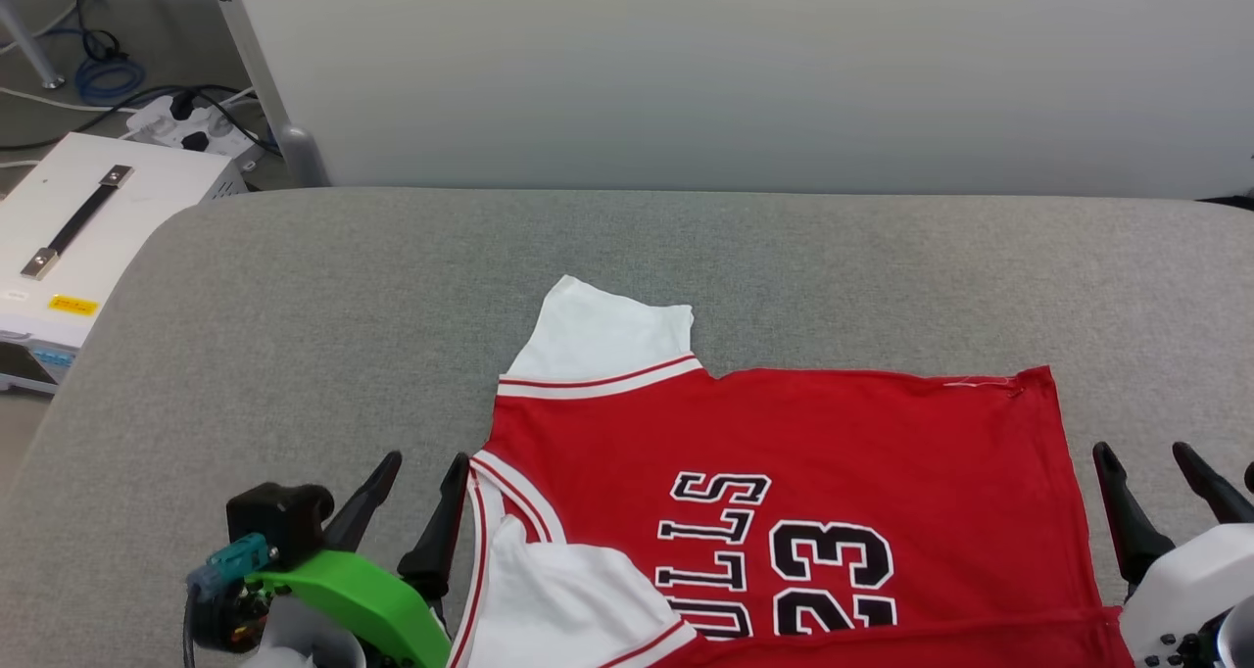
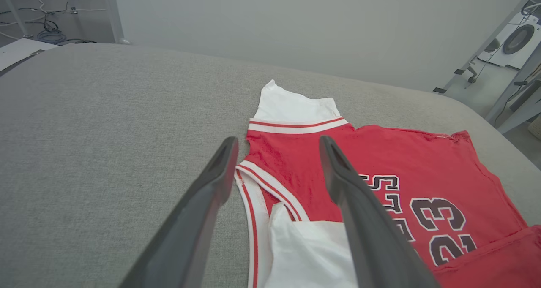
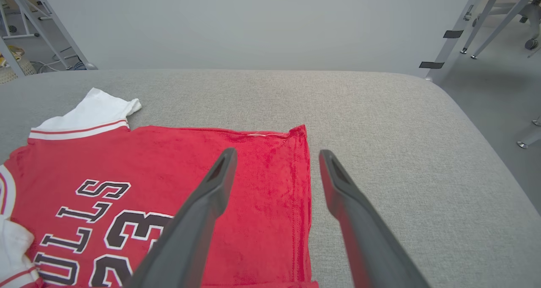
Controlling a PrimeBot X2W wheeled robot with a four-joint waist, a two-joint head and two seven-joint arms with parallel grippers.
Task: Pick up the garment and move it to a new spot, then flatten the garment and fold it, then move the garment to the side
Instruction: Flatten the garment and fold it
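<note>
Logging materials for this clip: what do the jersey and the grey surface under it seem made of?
Jersey: soft matte knit cloth, its fuzzy nap showing close up; fibre unclear. Surface: grey woven fabric covering, matte, fine weave grain visible; rounded corners hint at padding beneath.

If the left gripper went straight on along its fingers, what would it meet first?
Probably the pale partition wall behind the table, though depth is hard to judge.

We see a grey fabric-covered desk [image 1: 294,306] with rounded corners against a plain pale partition wall [image 1: 745,71]. On the grey floor [image 1: 176,31] to the left stand a white case [image 1: 147,183] with a black handle, a white power strip [image 1: 191,124] and a coiled blue cable [image 1: 108,80]. Far right, there is what looks like a white washing machine [image 2: 513,41].
</note>
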